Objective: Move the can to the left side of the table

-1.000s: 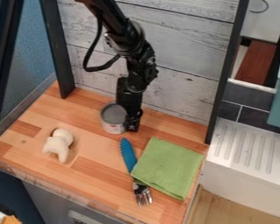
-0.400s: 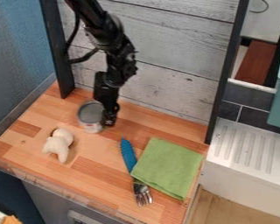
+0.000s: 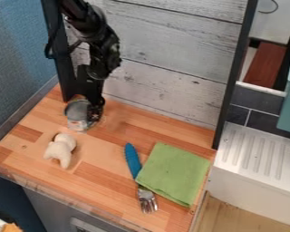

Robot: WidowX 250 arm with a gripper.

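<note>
In the camera view, the black arm (image 3: pixel 99 59) comes down from the top, towards the upper left, with its gripper (image 3: pixel 94 115) hanging low over the counter (image 3: pixel 111 170). The gripper is right up against the can (image 3: pixel 77 108), on the side facing the counter's right edge. From where I'm standing I can't tell whether it's clenched on the can or just resting against it.

The can sits by the counter's back left corner, its round grey top turned up. There's a pale label around its side with some reddish marks on it, too small for me to make out any words.

Nearer the front, well in from the back edge and close to the left side, lies a small white toy (image 3: pixel 60 149). Around the middle there's a fork (image 3: pixel 132 161) with a blue handle, its metal tines pointing to the front edge. Just beside it, along the right edge, a green cloth (image 3: pixel 175 174) is spread flat, one corner meeting the fork's neck.

Pale wooden boards (image 3: pixel 166 59) stand behind the counter, with a blue panel (image 3: pixel 20 59) off to the left. Past the right edge there's a white ribbed draining board (image 3: pixel 259 152), and above it a teal bin (image 3: pixel 289 111).
</note>
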